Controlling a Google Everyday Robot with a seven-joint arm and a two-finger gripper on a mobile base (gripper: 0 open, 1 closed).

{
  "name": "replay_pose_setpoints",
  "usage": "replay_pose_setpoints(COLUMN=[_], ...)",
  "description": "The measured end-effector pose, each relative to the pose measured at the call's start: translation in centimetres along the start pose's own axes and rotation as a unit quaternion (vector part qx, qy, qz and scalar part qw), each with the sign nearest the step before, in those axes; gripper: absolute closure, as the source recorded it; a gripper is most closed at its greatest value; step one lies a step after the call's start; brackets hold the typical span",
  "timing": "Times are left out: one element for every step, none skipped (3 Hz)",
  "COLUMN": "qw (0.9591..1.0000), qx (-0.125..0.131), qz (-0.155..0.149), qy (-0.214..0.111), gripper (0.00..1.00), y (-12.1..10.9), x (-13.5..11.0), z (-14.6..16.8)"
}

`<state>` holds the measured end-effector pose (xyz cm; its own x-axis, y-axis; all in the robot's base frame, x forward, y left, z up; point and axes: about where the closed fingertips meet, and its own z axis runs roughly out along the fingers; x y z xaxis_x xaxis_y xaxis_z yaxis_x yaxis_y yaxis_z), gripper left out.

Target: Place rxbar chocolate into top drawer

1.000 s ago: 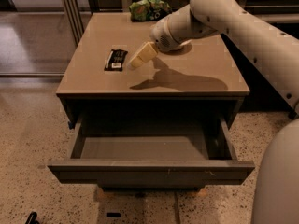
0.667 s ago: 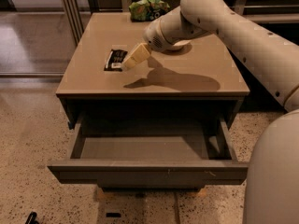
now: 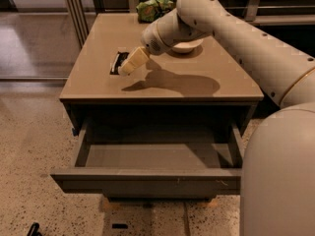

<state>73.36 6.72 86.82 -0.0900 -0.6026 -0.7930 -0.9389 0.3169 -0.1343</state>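
The rxbar chocolate (image 3: 118, 62), a flat black wrapper bar, lies on the left part of the cabinet top (image 3: 98, 48). My gripper (image 3: 129, 65) hangs right over the bar's right side and hides part of it. The top drawer (image 3: 147, 180) stands pulled out below the cabinet top, and its inside shows nothing in it.
A green snack bag (image 3: 154, 7) sits at the back edge of the cabinet top. A white bowl (image 3: 186, 46) sits right of centre, partly under my arm. My arm reaches in from the right across the top. A speckled floor surrounds the cabinet.
My gripper has moved left and down towards the bar and now covers its right side. The bar and the drawer have not moved.
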Motion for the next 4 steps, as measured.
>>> replay_pose_setpoints(qw=[0.9999,0.9999,0.9999,0.9998], qx=[0.0,-0.002,-0.001,0.005], qz=[0.009,0.009,0.011,0.019], qy=[-0.005,-0.011,-0.006,0.002], gripper=[0.0,0.0,0.0,0.0], y=[0.3,0.2,-0.6,-1.0], x=[0.0,-0.6,-1.6,-1.7], z=[0.8,2.4,4.4,5.4])
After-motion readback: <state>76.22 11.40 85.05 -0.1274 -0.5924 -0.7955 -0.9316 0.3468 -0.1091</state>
